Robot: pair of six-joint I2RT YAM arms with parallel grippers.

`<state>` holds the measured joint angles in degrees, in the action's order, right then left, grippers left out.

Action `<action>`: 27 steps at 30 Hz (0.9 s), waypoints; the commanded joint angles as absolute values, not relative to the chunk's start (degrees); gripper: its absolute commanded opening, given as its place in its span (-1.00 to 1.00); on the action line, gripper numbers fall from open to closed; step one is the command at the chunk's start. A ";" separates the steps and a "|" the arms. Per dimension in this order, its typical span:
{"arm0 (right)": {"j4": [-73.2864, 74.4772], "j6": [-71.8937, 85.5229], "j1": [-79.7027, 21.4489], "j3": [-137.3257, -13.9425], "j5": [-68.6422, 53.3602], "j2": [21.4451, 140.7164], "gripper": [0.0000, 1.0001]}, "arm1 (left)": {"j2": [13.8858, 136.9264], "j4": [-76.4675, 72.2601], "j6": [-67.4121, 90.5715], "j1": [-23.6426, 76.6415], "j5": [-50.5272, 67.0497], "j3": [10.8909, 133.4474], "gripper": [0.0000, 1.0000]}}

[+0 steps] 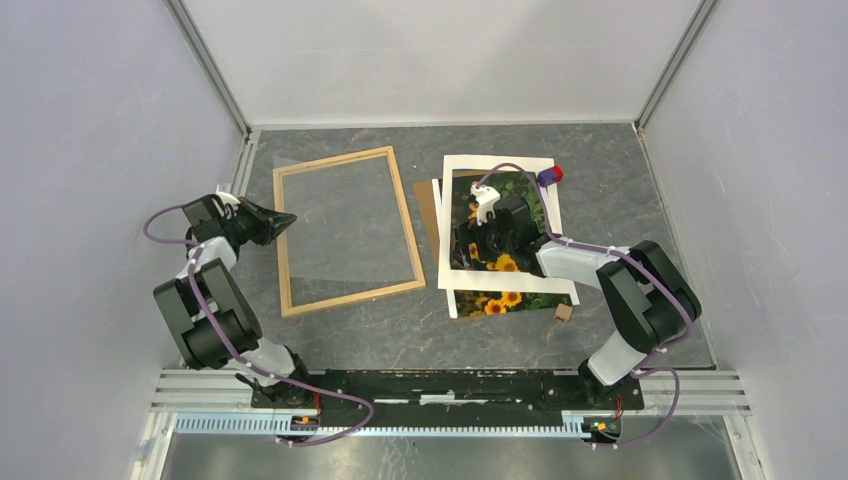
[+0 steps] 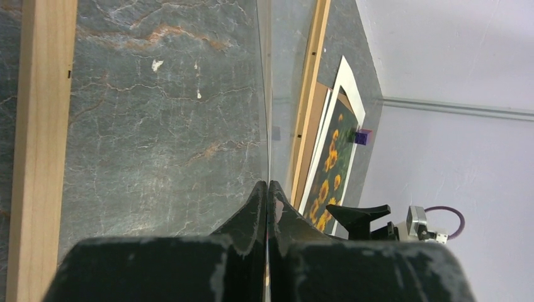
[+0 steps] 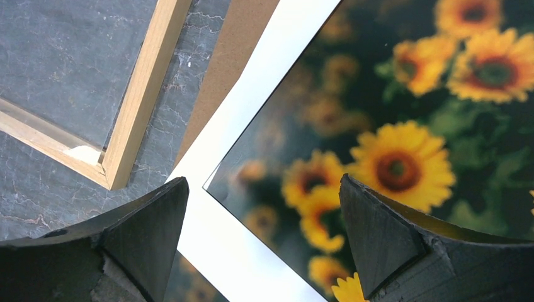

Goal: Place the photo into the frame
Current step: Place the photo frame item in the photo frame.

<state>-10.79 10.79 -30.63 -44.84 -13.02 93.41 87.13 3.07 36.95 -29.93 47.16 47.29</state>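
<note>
The light wood frame (image 1: 345, 230) lies flat on the table at left of centre. My left gripper (image 1: 285, 222) is at the frame's left edge, shut on a thin clear pane (image 2: 267, 126) that tilts up over the frame. The sunflower photo (image 1: 495, 300) lies to the right under a white mat (image 1: 455, 220), showing through the mat's window and past its near edge. My right gripper (image 1: 490, 240) hovers open over the mat's lower left corner, with nothing between its fingers (image 3: 378, 233). Below it are the photo (image 3: 390, 126) and the mat (image 3: 252, 126).
A brown backing board (image 1: 428, 200) peeks out from under the mat's left side. A small red and blue object (image 1: 550, 176) sits at the mat's far right corner. A little brown block (image 1: 563, 313) lies near the photo's near right corner. Grey walls close in three sides.
</note>
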 commanded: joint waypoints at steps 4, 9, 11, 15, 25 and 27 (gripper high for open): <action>-13.19 10.95 -30.67 -45.44 -13.60 93.88 0.91 | 88.69 -4.03 36.80 -30.29 52.91 48.61 -0.95; -13.25 11.06 -30.66 -45.44 -13.80 93.92 0.91 | 87.28 -6.71 36.45 -29.93 54.46 48.09 -0.96; -13.22 11.14 -30.61 -45.48 -13.91 93.90 0.91 | 86.46 -7.83 36.20 -29.33 55.16 47.86 -0.95; -13.30 11.21 -30.64 -45.36 -14.12 93.58 0.91 | 85.45 -9.99 36.54 -28.24 56.41 47.28 -0.95; -13.52 11.18 -30.66 -45.18 -14.16 93.37 0.91 | 84.64 -13.10 41.41 -27.49 57.28 46.01 -0.96; -13.52 11.33 -30.62 -45.18 -14.29 93.60 0.91 | 84.59 -12.01 42.00 -27.45 56.30 46.21 -0.89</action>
